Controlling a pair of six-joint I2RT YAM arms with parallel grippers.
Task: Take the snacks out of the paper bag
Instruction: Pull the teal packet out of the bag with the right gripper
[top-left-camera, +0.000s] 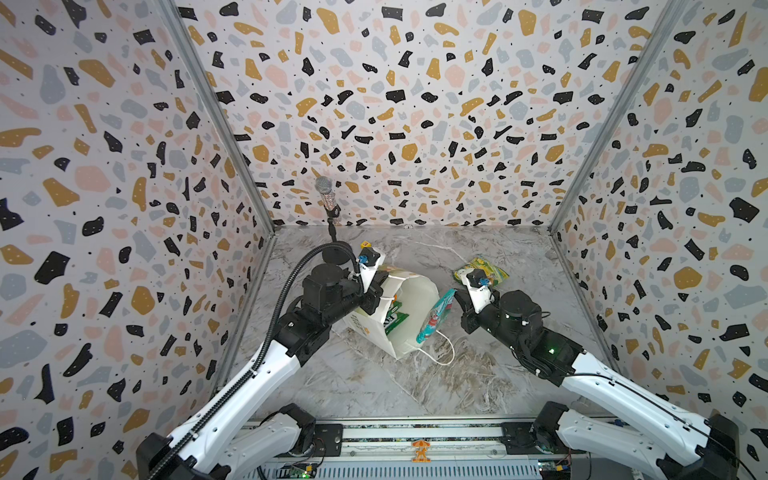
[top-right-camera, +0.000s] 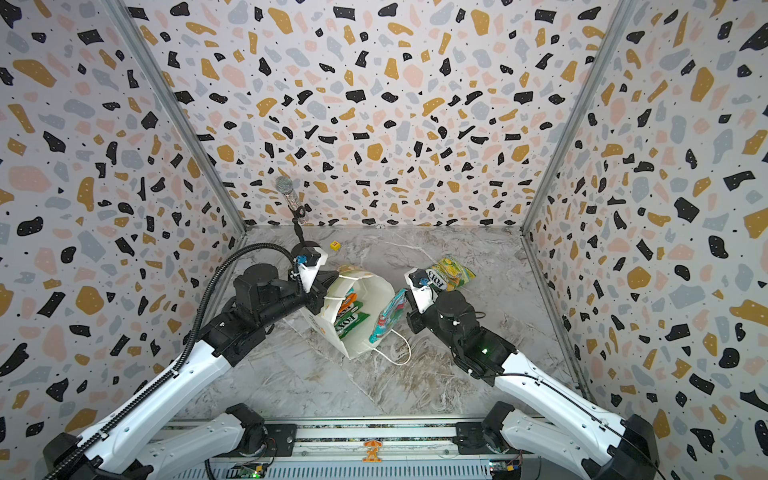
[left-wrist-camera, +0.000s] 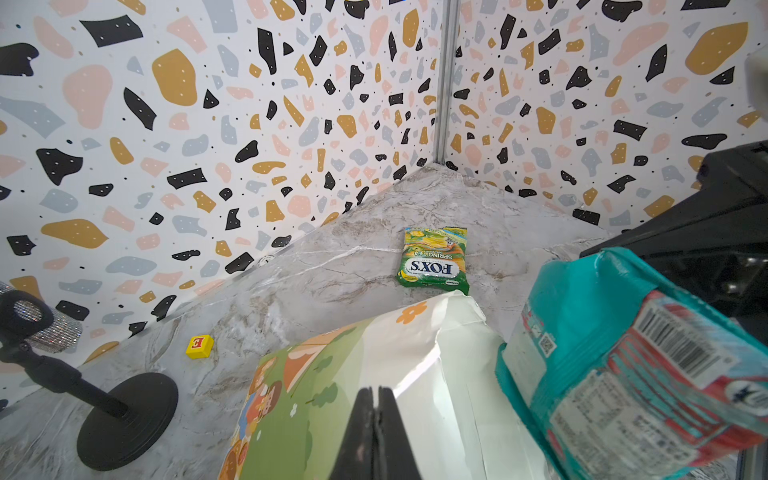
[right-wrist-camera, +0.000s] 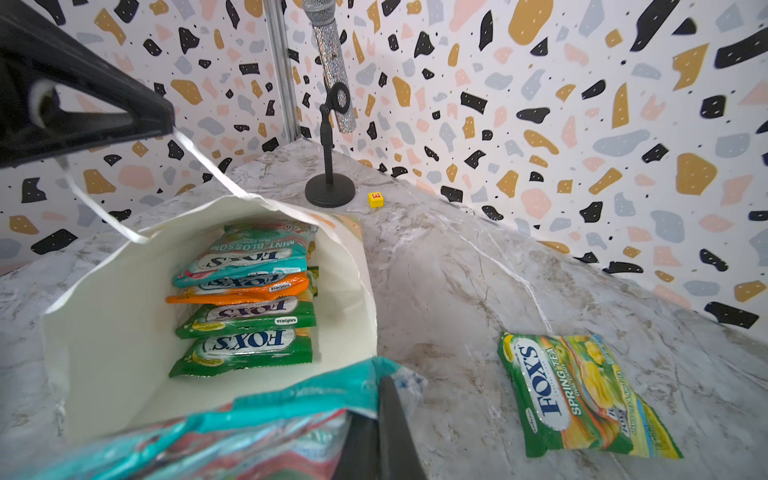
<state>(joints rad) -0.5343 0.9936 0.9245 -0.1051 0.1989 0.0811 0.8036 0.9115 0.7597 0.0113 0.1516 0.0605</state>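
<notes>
Six snack pouches (right-wrist-camera: 245, 353) are counted: four are stacked inside the paper bag (right-wrist-camera: 104, 332), one teal pouch (top-left-camera: 434, 316) is held at its mouth, and one green-yellow pouch (right-wrist-camera: 582, 395) is laid on the table (right-wrist-camera: 457, 270). One paper bag, one yellow cube (right-wrist-camera: 375, 199) and one microphone (right-wrist-camera: 332, 70) on a stand (right-wrist-camera: 329, 191) are also seen.

Green pouch (right-wrist-camera: 582, 395) reads "FOX'S SPRING TEA"; cube (right-wrist-camera: 375, 199) "E".

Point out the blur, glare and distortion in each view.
Both top views: evenly lit, wide-angle, the walls splay outward. Left wrist view: the teal pouch near the lens is soft, and the bag has a blown-out white patch. Right wrist view: the teal pouch is blurred in front; the pouches inside the bag are sharp.
</notes>
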